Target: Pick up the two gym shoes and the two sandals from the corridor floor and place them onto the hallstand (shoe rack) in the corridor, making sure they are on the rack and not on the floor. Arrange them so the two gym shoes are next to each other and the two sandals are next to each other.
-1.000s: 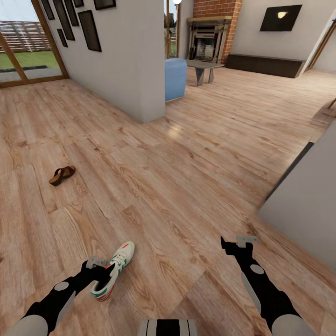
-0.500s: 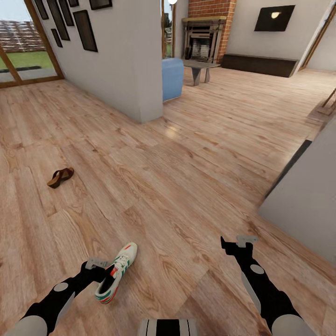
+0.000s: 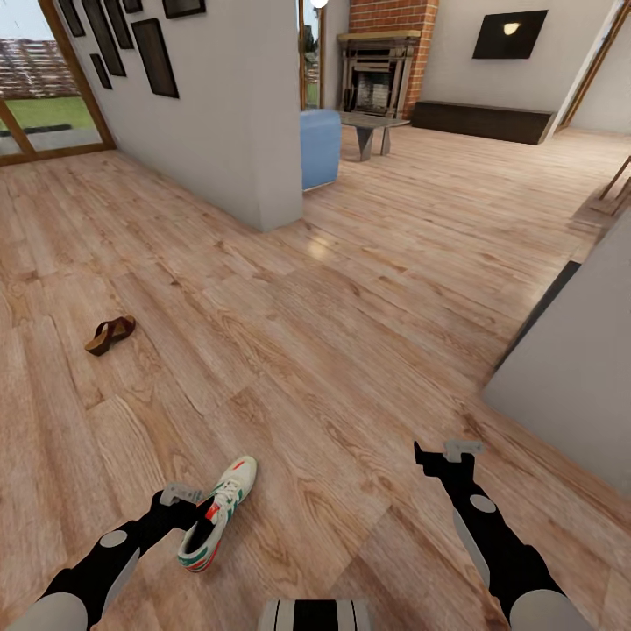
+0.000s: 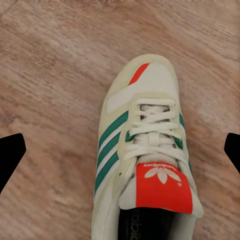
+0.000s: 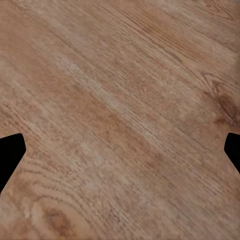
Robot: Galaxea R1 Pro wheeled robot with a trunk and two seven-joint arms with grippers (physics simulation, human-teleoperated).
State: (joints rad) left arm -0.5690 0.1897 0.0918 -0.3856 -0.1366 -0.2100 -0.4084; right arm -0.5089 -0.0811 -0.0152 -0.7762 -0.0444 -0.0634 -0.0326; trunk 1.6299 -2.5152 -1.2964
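One white gym shoe [image 3: 217, 513] with green stripes and red-orange patches lies on the wood-plank corridor floor [image 3: 333, 350] at the near left. My left gripper [image 3: 194, 506] hovers over its heel end and stands open. In the left wrist view the gym shoe [image 4: 145, 150] sits between the wide-apart fingertips [image 4: 11, 154], toe pointing away. One brown sandal [image 3: 109, 335] lies further off at the left. My right gripper [image 3: 438, 456] is open over bare planks [image 5: 120, 120]. The other shoe, the other sandal and the hallstand are out of view.
A pale-grey block [image 3: 574, 368] with a dark side stands close at the right. A white wall corner [image 3: 263, 131] juts in ahead, with a blue seat [image 3: 319, 149] behind it. Beyond are a brick fireplace [image 3: 381, 61] and a small table [image 3: 372, 131].
The whole picture has shifted a little, so the camera moved. The shoe has slipped slightly down the view relative to my left gripper. Both arms keep their pose.
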